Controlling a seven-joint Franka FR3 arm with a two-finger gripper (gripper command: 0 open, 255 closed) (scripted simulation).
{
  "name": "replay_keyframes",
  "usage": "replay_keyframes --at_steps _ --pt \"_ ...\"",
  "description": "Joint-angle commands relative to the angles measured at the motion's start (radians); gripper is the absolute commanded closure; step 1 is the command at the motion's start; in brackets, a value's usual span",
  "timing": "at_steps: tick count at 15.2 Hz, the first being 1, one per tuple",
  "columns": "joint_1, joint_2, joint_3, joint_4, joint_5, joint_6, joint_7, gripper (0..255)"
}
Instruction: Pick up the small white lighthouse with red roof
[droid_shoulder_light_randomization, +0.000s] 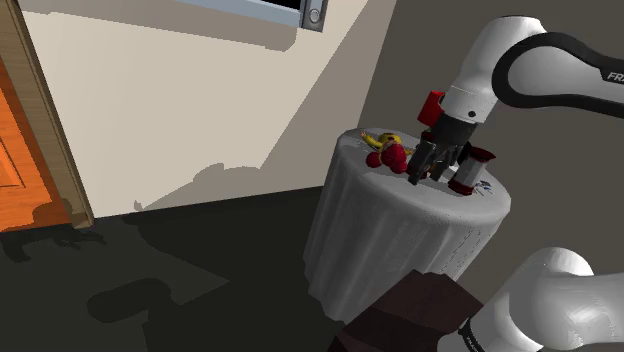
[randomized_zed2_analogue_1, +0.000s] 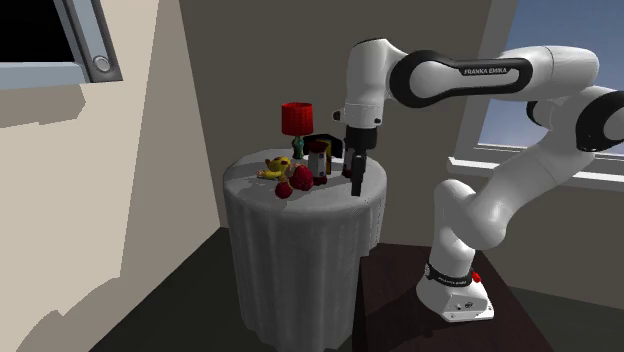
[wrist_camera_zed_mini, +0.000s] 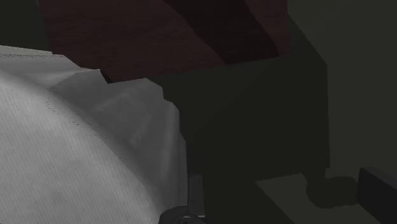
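On the draped table (droid_shoulder_light_randomization: 400, 235), the lighthouse (droid_shoulder_light_randomization: 466, 178) stands white, dark-red-topped.

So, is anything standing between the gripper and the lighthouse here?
Nothing visible does. The gripper hangs beside the lighthouse with a clear gap between them; the strawberries lie on the lighthouse's other side.

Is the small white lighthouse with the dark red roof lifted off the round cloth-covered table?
No, the lighthouse stands on the table, on its cloth, with the black gripper hanging beside it, not around it.
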Motion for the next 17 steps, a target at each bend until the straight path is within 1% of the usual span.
replay_keyframes --at_steps 1,6,10,17 --pt "0.0 0.0 0.0 0.0 0.0 0.0 0.0 0" --pt "-0.037 0.031 -0.09 0.015 -0.108 0.037 -0.139 0" --pt "-0.063 0.076 -0.16 0.047 -0.184 0.077 -0.247 0" --pt "-0.09 0.19 -0.28 0.146 -0.287 0.156 -0.428 0"
